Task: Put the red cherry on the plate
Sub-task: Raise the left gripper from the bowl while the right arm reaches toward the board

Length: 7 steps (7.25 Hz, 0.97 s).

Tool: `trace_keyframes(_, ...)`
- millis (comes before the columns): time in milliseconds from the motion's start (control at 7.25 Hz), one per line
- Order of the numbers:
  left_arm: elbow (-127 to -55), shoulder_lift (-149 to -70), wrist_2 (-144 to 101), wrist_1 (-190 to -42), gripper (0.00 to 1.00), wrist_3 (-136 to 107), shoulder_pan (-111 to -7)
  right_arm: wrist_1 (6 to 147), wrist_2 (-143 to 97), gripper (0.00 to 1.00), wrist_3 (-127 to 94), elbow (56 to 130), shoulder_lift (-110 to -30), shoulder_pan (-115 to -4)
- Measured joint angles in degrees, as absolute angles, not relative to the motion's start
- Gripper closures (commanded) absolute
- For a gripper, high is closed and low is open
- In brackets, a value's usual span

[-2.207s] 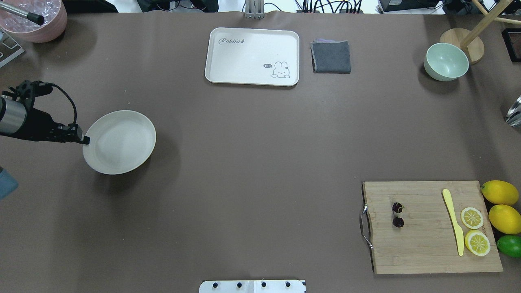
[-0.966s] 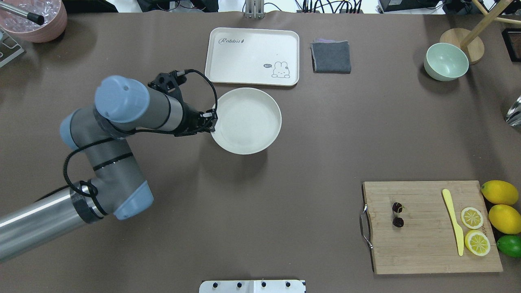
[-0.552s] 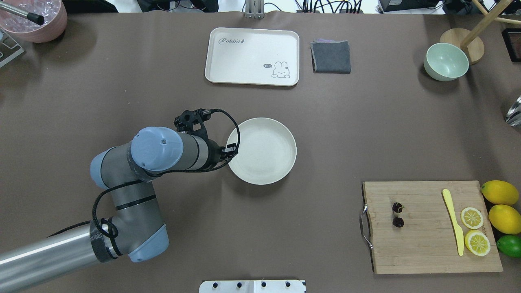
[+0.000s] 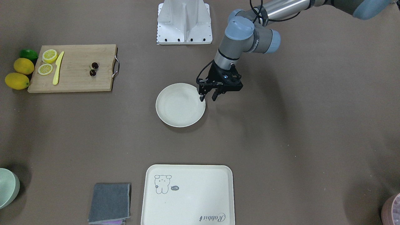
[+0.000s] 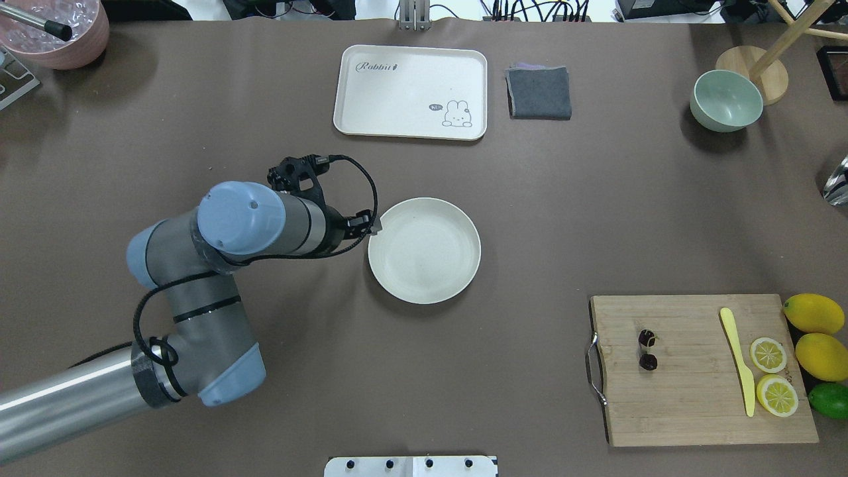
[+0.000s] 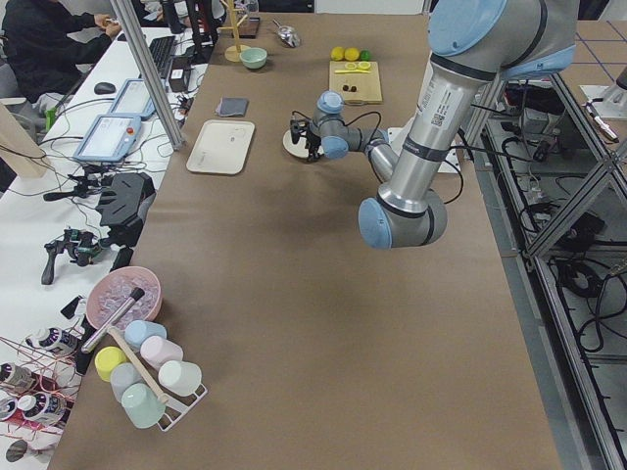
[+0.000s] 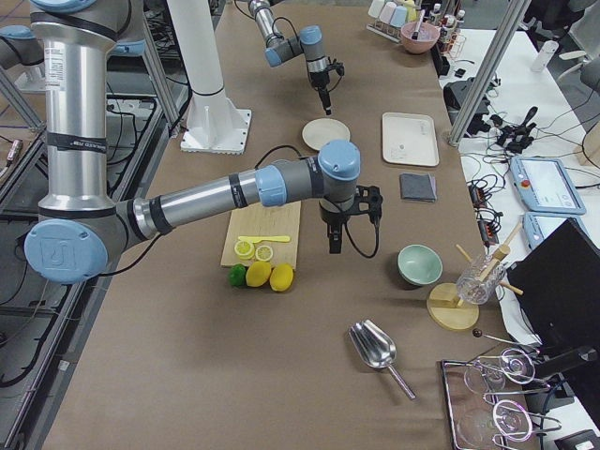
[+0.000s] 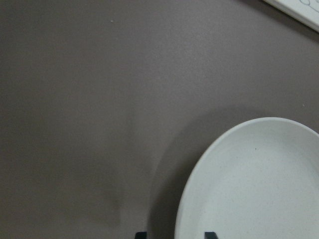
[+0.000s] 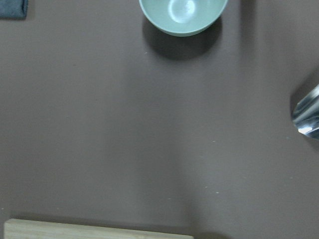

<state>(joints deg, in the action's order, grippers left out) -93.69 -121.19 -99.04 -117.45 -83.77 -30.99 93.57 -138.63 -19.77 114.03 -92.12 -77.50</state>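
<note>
The cream-white plate (image 5: 424,250) (image 4: 180,105) lies flat at the middle of the table. My left gripper (image 4: 208,97) (image 5: 371,228) hovers open over the plate's rim on the robot's left side, with one finger (image 4: 202,97) above the rim and nothing held. In the left wrist view the plate (image 8: 259,184) fills the lower right. The red cherry (image 5: 647,350) (image 4: 93,69), two dark fruits on one stem, rests on the wooden cutting board (image 5: 689,397). My right gripper (image 7: 332,246) shows only in the exterior right view, beside the board; it is empty, but I cannot tell whether it is open or closed.
A yellow knife (image 5: 737,358), lemon slices (image 5: 768,354), whole lemons (image 5: 813,313) and a lime (image 5: 829,400) crowd the board's right end. At the back are a cream tray (image 5: 411,86), a grey cloth (image 5: 539,93) and a green bowl (image 5: 726,101).
My left gripper carried the plate from the table's left side to the middle, set it down and let go. It now stands open, slightly back and up from the rim.
</note>
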Motion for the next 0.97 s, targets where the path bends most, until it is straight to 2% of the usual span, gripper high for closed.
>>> trace_keyframes(276, -93.62, -121.10, -102.91, -114.16, 0.02, -71.59, -38.78, 89.34, -136.84, 0.00, -32.02, 117.60, -91.82, -68.74)
trace_keyframes(552, -93.62, -119.39, -103.87, -112.93, 0.02, -58.24, -44.36, 77.43, -129.56, 0.00, -51.33, 118.16, -93.14, -56.62)
trace_keyframes(966, -93.46, -117.09, -103.90, -113.14, 0.02, -51.22, -47.87, 69.56, -119.39, 0.00, -68.58, 117.50, -93.87, -41.65)
